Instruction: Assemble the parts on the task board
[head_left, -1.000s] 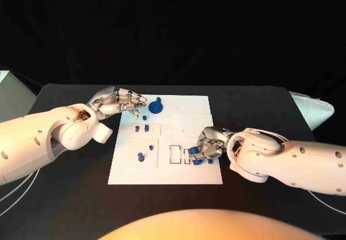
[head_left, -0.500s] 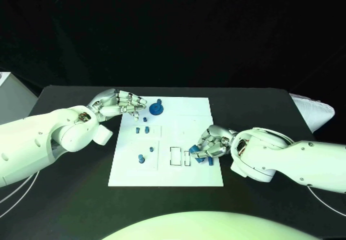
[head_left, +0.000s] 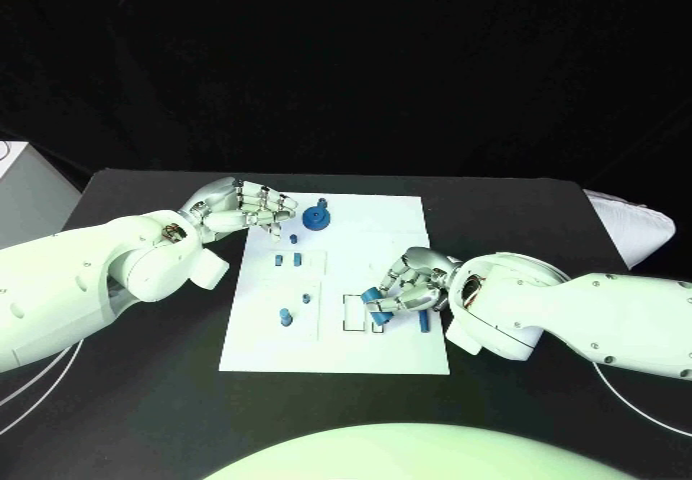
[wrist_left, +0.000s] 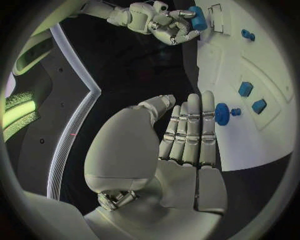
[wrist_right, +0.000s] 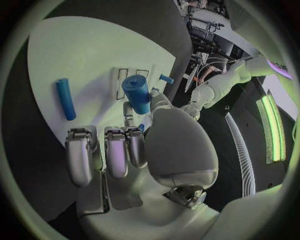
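Your blue cylinder (wrist_right: 137, 93) sat pinched in the right hand (head_left: 402, 290), thumb against the fingers, held over the rectangular slots (head_left: 359, 310) on the near part of the task board (head_left: 387, 222). Take those slots as the landmark. Another blue peg (wrist_right: 65, 98) lay flat on the board just beside them, on the right hand's side. Farther from the robot than the slots stood two small blue blocks (head_left: 289, 260), and beyond those, near the board's far edge, the blue round knob (head_left: 316, 216). On the left arm's side of the slots were two more small blue pieces (head_left: 284, 318).

Your left hand (head_left: 238, 208) held nothing that I could see; its fingers lay straight and close together, hovering at the board's far left corner, just beside the knob and apart from it.

I judge the step in hand was seating the held cylinder. Whether it belonged in one of those slots I could not tell. Your next move called for lining the piece up over its seat and lowering it squarely, so it did not tip or jam.
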